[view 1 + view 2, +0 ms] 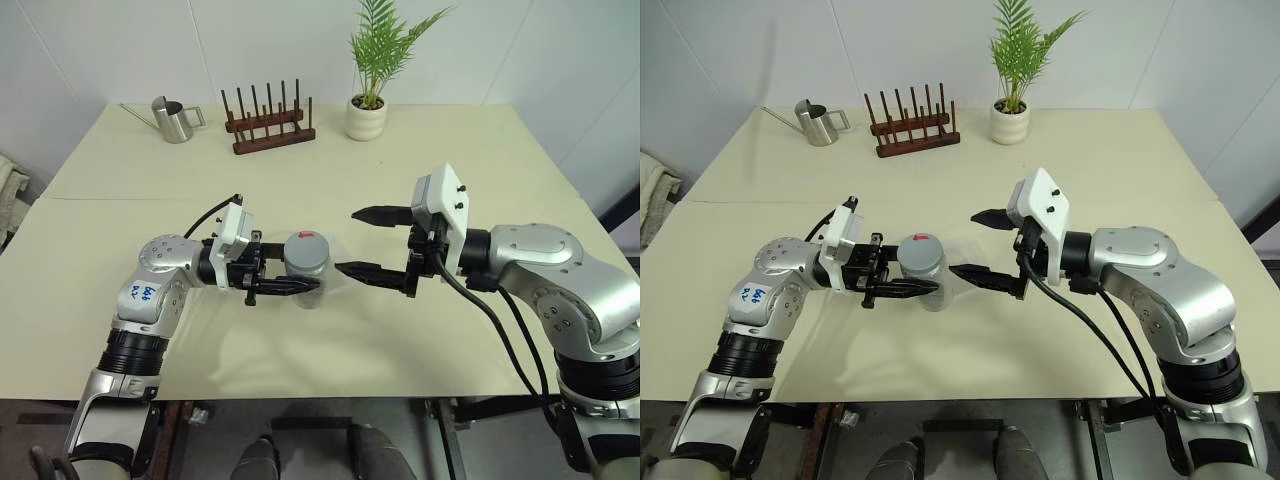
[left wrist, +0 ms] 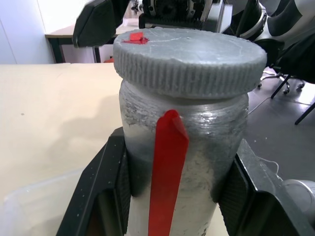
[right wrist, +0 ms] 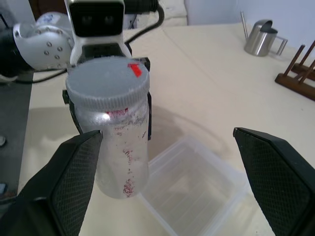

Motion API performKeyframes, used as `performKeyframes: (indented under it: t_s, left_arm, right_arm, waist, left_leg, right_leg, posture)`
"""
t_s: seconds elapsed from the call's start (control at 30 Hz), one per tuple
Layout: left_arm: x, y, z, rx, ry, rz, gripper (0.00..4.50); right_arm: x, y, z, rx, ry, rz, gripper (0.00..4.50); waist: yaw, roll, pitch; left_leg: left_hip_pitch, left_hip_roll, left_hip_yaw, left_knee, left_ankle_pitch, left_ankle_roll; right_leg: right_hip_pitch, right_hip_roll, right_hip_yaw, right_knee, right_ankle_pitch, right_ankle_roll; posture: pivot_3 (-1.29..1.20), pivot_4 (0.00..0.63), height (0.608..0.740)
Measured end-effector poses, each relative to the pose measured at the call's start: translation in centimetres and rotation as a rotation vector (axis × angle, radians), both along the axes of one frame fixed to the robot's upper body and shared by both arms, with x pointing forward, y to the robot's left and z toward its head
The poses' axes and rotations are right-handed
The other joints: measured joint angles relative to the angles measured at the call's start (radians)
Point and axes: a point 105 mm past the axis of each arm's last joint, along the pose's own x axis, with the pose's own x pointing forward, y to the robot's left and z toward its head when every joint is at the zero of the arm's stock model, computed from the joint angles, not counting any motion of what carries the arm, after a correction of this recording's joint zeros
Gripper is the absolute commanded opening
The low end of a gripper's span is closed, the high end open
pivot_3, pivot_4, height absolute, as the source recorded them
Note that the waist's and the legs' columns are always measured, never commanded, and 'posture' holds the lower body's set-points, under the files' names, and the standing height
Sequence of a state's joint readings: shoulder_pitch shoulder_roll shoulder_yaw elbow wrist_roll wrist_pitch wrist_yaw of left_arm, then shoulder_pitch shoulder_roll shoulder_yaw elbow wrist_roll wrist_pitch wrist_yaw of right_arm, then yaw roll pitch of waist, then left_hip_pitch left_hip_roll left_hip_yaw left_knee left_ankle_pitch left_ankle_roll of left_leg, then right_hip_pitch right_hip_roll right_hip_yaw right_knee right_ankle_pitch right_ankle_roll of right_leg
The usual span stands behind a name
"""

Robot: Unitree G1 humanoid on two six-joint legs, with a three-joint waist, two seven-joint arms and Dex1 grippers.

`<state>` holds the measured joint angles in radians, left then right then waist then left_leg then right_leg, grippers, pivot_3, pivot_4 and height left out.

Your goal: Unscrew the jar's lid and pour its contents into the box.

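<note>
The left hand point(image 1: 283, 284) pinches the jar point(image 1: 305, 272) around its middle and holds it up over the table point(image 1: 400, 340). The jar stands straight, likely so nothing can spill and so the top is easy to reach. The grey lid point(image 1: 305, 247) is on the jar, with a red mark on top, so the twisting off is not done. A red strip runs down the side of the jar too. The right hand point(image 1: 368, 242) is just beside the jar with its two fingers spread wide and nothing in them. It points at the jar from the other side, which looks like a good way to come in and grab the lid. The box point(image 3: 194, 189) is clear and lies flat on the table right under and beside the jar. That spot makes sense, because the bits inside can drop straight into it when the jar is tipped. The bits are hard to make out through the cloudy jar wall. The table is a pale cream colour and smooth. At its far end sit a steel can point(image 1: 173, 119), a wooden rack point(image 1: 267, 125) with pegs, and a green plant point(image 1: 372, 70) in a white pot. White walls stand behind the table.
</note>
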<state>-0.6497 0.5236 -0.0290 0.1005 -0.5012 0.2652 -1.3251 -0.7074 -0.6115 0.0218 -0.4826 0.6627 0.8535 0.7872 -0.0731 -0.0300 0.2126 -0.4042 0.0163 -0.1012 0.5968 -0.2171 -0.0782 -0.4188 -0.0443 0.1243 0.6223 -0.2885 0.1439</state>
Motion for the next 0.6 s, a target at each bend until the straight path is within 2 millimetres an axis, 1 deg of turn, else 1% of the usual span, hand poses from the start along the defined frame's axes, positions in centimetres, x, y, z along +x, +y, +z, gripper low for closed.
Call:
performKeyframes:
  t_s: [0.07, 0.13, 0.3, 0.43, 0.6]
  left_arm:
    - [0.1, 0.1, -0.1, 0.000, 0.004, 0.006, 1.88]
    - [0.1, 0.0, -0.2, -0.001, 0.006, 0.002, 1.88]
    - [0.1, -0.1, -0.2, 0.001, 0.006, 0.002, 1.88]
    - [0.1, -0.1, -0.2, 0.001, 0.005, 0.003, 1.88]
    - [0.2, -0.1, -0.2, 0.000, 0.004, 0.007, 1.88]
  right_arm:
    - [-0.1, 0.7, 0.5, 0.028, -0.007, 0.019, 4.47]
    - [-0.3, 1.7, 0.9, 0.052, -0.016, 0.047, 4.47]
    - [-0.3, 4.0, 0.7, 0.089, 0.005, 0.111, 4.47]
    - [-0.3, 5.2, 0.6, 0.100, 0.009, 0.138, 4.47]
    - [-0.1, 6.1, 0.0, 0.087, 0.012, 0.142, 4.47]
  waist:
    - [0.000, 0.000, 0.000]
    - [-0.001, 0.000, 0.000]
    - [-0.002, 0.000, 0.000]
    - [-0.002, 0.000, 0.000]
    - [-0.002, 0.000, 0.000]
  left_leg:
    - [0.000, 0.000, 0.000, 0.000, 0.000, 0.000]
    - [0.000, 0.000, 0.000, 0.000, 0.000, 0.000]
    - [0.000, 0.000, 0.000, 0.000, 0.000, 0.000]
    - [0.000, 0.000, 0.000, 0.000, 0.000, 0.000]
    - [0.000, 0.000, 0.000, 0.000, 0.000, 0.000]
  right_leg:
    - [0.000, 0.000, 0.000, 0.000, 0.000, 0.000]
    - [0.000, 0.000, 0.000, 0.000, 0.000, 0.000]
    - [0.000, 0.000, 0.000, 0.000, 0.000, 0.000]
    - [0.000, 0.000, 0.000, 0.000, 0.000, 0.000]
    - [0.000, 0.000, 0.000, 0.000, 0.000, 0.000]
  posture:
    - [0.00, 0.150, 0.740]
    - [0.00, 0.150, 0.740]
    - [0.00, 0.150, 0.740]
    - [0.00, 0.150, 0.740]
    - [0.00, 0.150, 0.740]
